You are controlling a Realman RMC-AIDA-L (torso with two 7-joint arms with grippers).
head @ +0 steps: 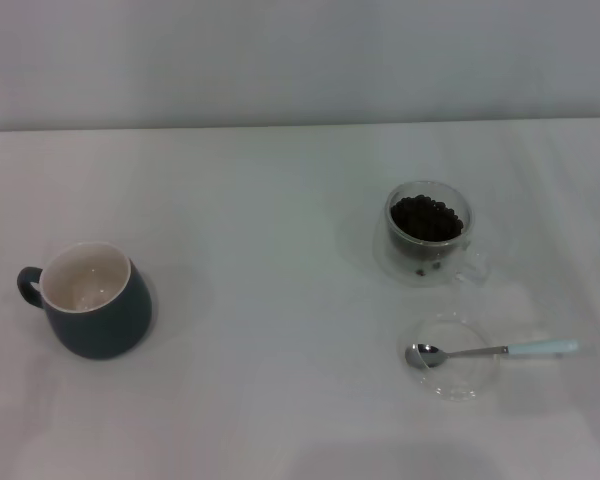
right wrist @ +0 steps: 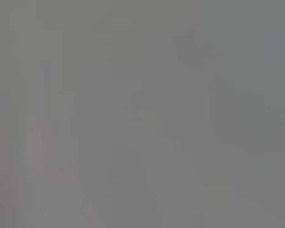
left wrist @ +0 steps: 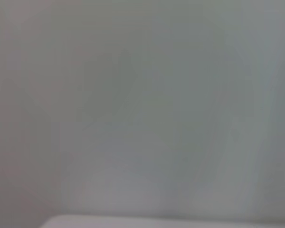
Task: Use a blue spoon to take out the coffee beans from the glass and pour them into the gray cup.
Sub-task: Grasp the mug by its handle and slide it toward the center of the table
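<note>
a: while nothing is moving on the tabletop (head: 280,300), let's size up the blue spoon (head: 495,350). it lies with its metal bowl inside a flat clear dish (head: 455,358) and its pale handle sticking out over the rim toward the robot's right.

b: light and stiff, i'd say, and that polished neck looks slippery. the handle is the place to take it, out past the dish rim where there's room underneath.

a: and the arms? neither the left gripper nor the right gripper appears in the head view, and both wrist views show only a blank grey surface, so whether the jaws are apart or together, i cannot tell.

b: fair. now the glass (head: 429,232), just behind the dish, is loaded with coffee beans (head: 427,218) close to the brim. thin clear walls, fragile by the look of it, and probably easy to nudge over.

a: its clear side handle points to the robot's right, so the spoon has to lift cleanly or it clips that.

b: the beans are small, loose and will roll off a shallow bowl if it tips.

a: the gray cup (head: 90,299) stands well apart on the left, upright, cream inside empty, loop handle on its far left. a long carry across open tabletop, nothing in between.
</note>
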